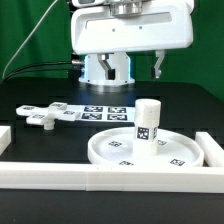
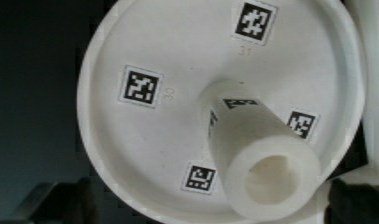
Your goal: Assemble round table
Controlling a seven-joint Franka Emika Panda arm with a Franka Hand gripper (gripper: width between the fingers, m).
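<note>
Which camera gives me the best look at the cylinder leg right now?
The exterior view: the leg stands upright on the round disc, its whole side and tag visible. The wrist view looks down it, foreshortened, showing mainly its hollow end.

bright even light, slightly soft focus

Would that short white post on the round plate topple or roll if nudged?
The leg looks stiff, smooth plastic, probably slippery. It stands upright on the disc; if unfastened, a nudge might tip it. Being cylindrical, it would likely roll.
</note>
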